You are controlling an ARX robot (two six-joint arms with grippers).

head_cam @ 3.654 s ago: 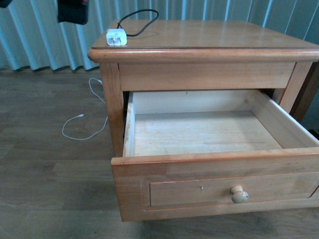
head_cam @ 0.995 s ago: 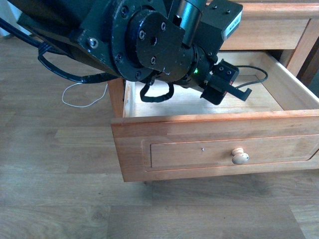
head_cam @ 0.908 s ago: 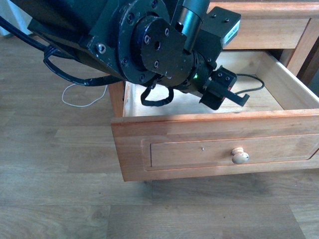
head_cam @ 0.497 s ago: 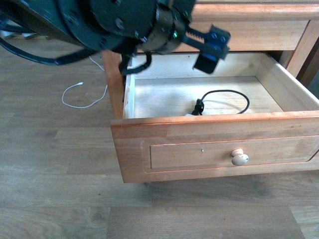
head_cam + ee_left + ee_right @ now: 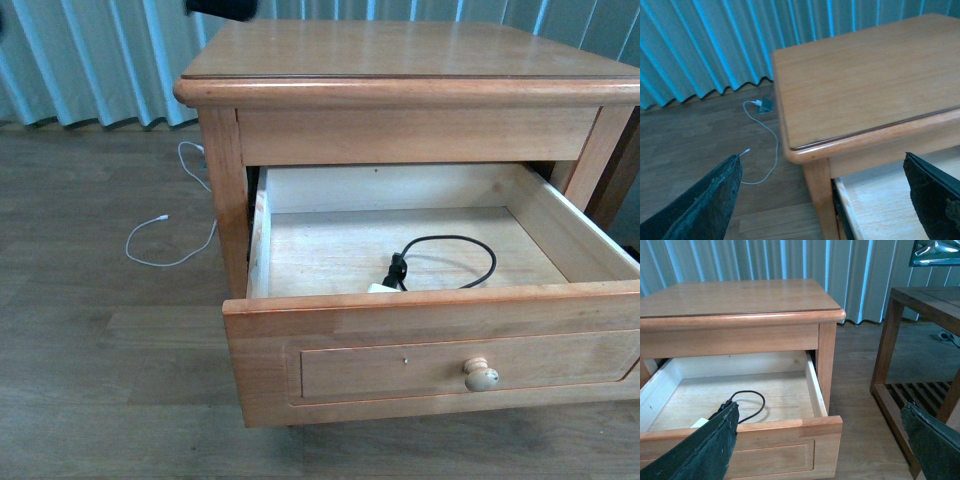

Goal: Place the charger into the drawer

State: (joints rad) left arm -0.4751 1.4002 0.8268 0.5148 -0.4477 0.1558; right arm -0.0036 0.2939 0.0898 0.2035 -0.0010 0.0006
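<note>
The drawer (image 5: 430, 305) of the light-brown nightstand stands pulled out, with a round wooden knob (image 5: 481, 376) on its front. The charger lies inside near the front wall: its white block (image 5: 381, 288) just shows above the rim, and its black cable (image 5: 450, 262) loops behind it. The right wrist view shows the block (image 5: 700, 423) and cable (image 5: 752, 402) too. My left gripper (image 5: 821, 159) is open and empty, high above the nightstand's front left corner. My right gripper (image 5: 819, 409) is open and empty, back from the drawer's right front corner.
The nightstand top (image 5: 400, 50) is bare wood. A thin white cable (image 5: 165, 240) lies on the wood floor left of the nightstand. A dark wooden table (image 5: 920, 340) stands to its right. Pleated curtains (image 5: 100, 60) hang behind.
The charger went from the nightstand top into the drawer. My left arm has lifted out of the drawer and left the front view, with the charger lying inside.
</note>
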